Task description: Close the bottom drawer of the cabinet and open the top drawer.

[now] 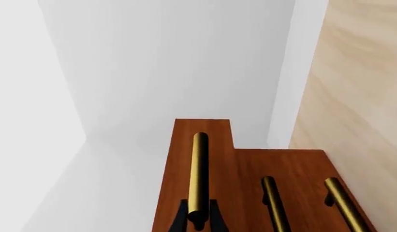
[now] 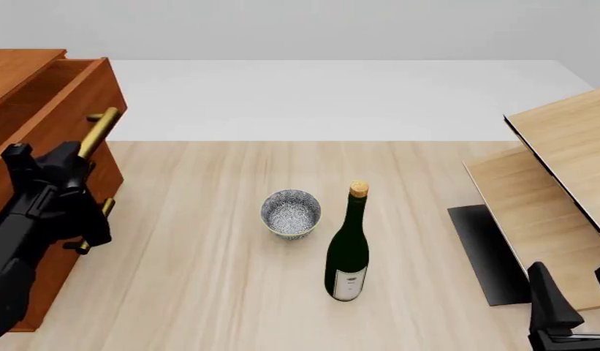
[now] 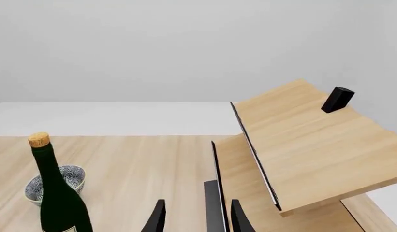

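While the top drawer (image 2: 56, 99) juts from the cabinet (image 2: 42, 292) at the frame's left edge, the left gripper (image 1: 198, 217) is clamped on its brass handle (image 1: 199, 169). Mid-frame stand a bottle (image 2: 348, 252) and bowl (image 2: 291, 213). The right gripper (image 3: 195, 220), lower right, holds its fingers apart.

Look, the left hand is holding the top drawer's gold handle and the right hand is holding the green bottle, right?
Not quite. The left hand does grip the top drawer's handle, but the front view shows the green bottle standing alone on the table. The right hand holds nothing.
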Action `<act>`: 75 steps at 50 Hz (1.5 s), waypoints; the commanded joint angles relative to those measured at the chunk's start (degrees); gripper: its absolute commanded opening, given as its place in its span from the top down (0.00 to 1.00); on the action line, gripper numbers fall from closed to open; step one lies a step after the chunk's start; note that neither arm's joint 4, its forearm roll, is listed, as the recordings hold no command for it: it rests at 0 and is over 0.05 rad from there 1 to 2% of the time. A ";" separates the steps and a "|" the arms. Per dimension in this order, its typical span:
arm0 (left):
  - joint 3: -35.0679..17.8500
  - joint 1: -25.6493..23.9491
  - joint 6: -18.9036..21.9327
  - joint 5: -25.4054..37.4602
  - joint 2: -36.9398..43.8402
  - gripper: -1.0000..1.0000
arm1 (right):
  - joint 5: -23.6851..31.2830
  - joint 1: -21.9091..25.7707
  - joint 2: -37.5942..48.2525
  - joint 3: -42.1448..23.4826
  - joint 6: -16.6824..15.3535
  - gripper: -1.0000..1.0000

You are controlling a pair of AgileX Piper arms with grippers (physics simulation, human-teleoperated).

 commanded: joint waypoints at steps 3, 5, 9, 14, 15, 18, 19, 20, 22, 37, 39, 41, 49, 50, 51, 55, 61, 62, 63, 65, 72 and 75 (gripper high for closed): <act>-1.83 -1.56 0.24 0.19 -0.65 0.00 | 0.19 -0.02 -0.19 0.03 -0.04 0.00; -1.80 -1.59 0.16 0.28 -0.68 0.00 | 0.33 0.00 -0.34 0.03 -0.06 0.00; -1.82 -1.56 0.19 0.21 -0.63 0.00 | 0.38 -0.02 -0.39 0.03 -0.04 0.00; -1.82 -1.58 -0.01 0.48 -0.78 0.00 | 0.33 -0.04 -0.33 0.02 -0.05 0.00; -1.72 -1.63 0.07 0.37 -0.73 0.00 | 0.32 -0.04 -0.32 0.02 -0.04 0.00; -1.70 -1.58 -0.03 0.32 -0.67 0.00 | 0.44 -0.04 -0.44 0.01 -0.05 0.00; -1.70 -1.58 -0.03 0.31 -0.67 0.00 | 0.42 -0.05 -0.43 0.01 -0.04 0.00; -1.60 -1.59 -0.04 0.23 -0.56 0.00 | 0.42 -0.06 -0.43 0.01 -0.03 0.00; -1.58 -1.55 -0.12 0.25 -0.64 0.00 | 0.38 -0.08 -0.38 0.01 -0.04 0.00; -1.55 -2.12 -0.75 0.89 -1.13 0.00 | 0.38 -0.12 -0.41 -0.01 -0.01 0.00; -1.86 -2.60 -1.54 2.31 -1.87 0.00 | 0.39 -0.12 -0.41 0.00 -0.04 0.00; -1.66 -2.85 -1.70 2.61 -2.20 0.00 | 0.42 -0.11 -0.43 -0.02 -0.02 0.00; -1.47 -3.45 -2.35 3.63 -3.04 0.00 | 0.37 -0.23 -0.40 -0.04 0.03 0.00; -1.35 -3.55 -2.32 3.48 -2.89 0.00 | 0.37 -0.20 -0.41 -0.04 -0.01 0.00; -1.31 -3.64 -2.38 3.45 -2.82 0.00 | 0.37 -0.20 -0.39 -0.04 -0.01 0.00; -0.81 -3.77 -2.47 3.00 -2.67 0.00 | 0.36 -0.27 -0.37 -0.04 -0.01 0.00; -0.86 -4.08 -2.92 4.12 -3.54 0.00 | 0.36 -0.19 -0.39 -0.04 0.01 0.00; -0.95 -4.21 -3.05 4.44 -3.79 0.00 | 0.36 -0.20 -0.39 -0.04 0.01 0.00; -1.25 -4.46 -3.41 5.15 -4.19 0.00 | 0.36 -0.19 -0.38 -0.04 0.00 0.00; -1.33 -4.81 -3.54 5.56 -4.51 0.00 | 0.36 -0.19 -0.39 -0.04 0.02 0.00; -3.00 -7.29 -5.64 9.25 -5.68 0.00 | 0.37 -0.24 -0.41 -0.04 0.02 0.00; -3.36 -7.54 -5.61 8.75 -4.88 0.00 | 0.36 -0.18 -0.39 -0.04 -0.01 0.00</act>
